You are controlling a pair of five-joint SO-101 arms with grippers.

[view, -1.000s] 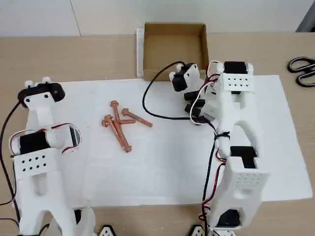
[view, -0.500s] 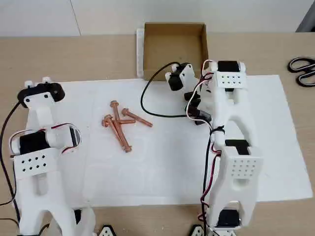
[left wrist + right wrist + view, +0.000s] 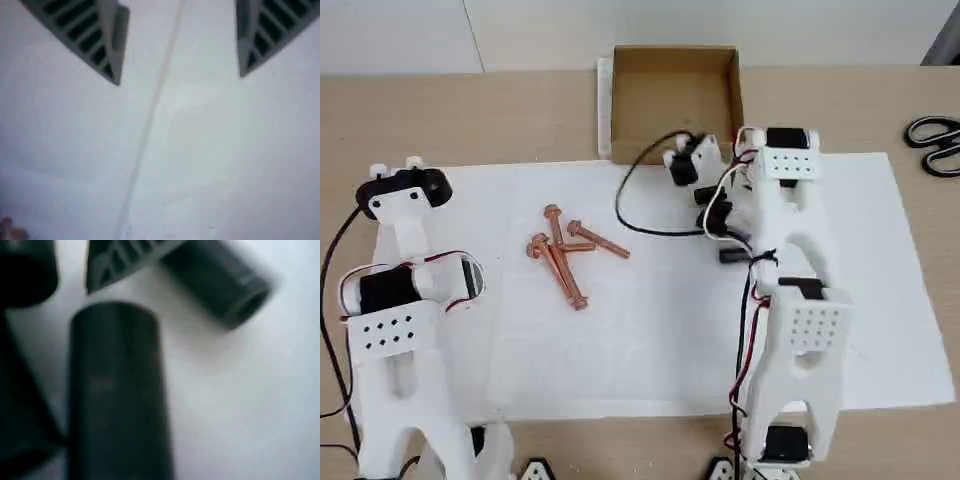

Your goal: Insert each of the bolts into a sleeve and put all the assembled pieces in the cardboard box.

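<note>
Left wrist view, left gripper (image 3: 180, 75): its two fingers stood wide apart with nothing between them, above the white sheet (image 3: 200, 165).
Left arm (image 3: 405, 300): it rose over the sheet's left edge, with the gripper end near the sheet's far left corner.
Right gripper (image 3: 718, 203): it hung low over the sleeves (image 3: 735, 255) near the sheet's far edge, right of the middle; whether it was open or closed could not be told.
Nearest sleeve (image 3: 117, 390): black, it lay close to the right wrist camera.
Second sleeve (image 3: 220, 285): it lay on the sheet, apart from the nearest one.
Bolts (image 3: 565, 250): copper-coloured, they lay in a crossed heap on the sheet's left half, between the two arms.
Cardboard box (image 3: 670, 100): it sat open side up on the table (image 3: 470, 110), just beyond the middle of the sheet's far edge.
Scissors (image 3: 935, 140): they lay at the table's right edge, off the sheet.
</note>
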